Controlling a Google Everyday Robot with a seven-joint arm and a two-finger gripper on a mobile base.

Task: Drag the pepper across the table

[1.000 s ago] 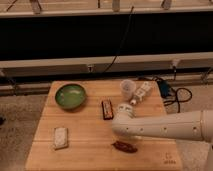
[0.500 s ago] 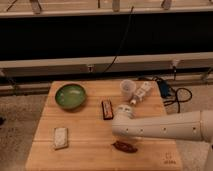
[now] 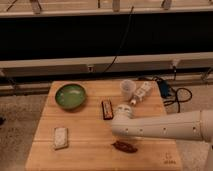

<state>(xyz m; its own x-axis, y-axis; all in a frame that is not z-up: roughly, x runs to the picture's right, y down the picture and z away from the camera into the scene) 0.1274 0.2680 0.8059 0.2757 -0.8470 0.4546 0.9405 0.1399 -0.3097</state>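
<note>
The pepper [image 3: 125, 146] is a small dark reddish-brown pod lying on the light wooden table [image 3: 85, 150], near the front edge right of the middle. My white arm [image 3: 165, 126] reaches in from the right across the table. My gripper [image 3: 122, 132] is at the arm's left end, pointing down just above the pepper's left part. It is mostly hidden by the arm's rounded wrist. Whether it touches the pepper does not show.
A green bowl [image 3: 70, 96] sits at the back left. A dark bar [image 3: 106, 109] lies mid-table. A clear cup [image 3: 128, 89] and a lying white bottle [image 3: 141, 93] are at the back right. A pale packet [image 3: 60, 137] lies front left. Cables [image 3: 172, 92] lie on the floor.
</note>
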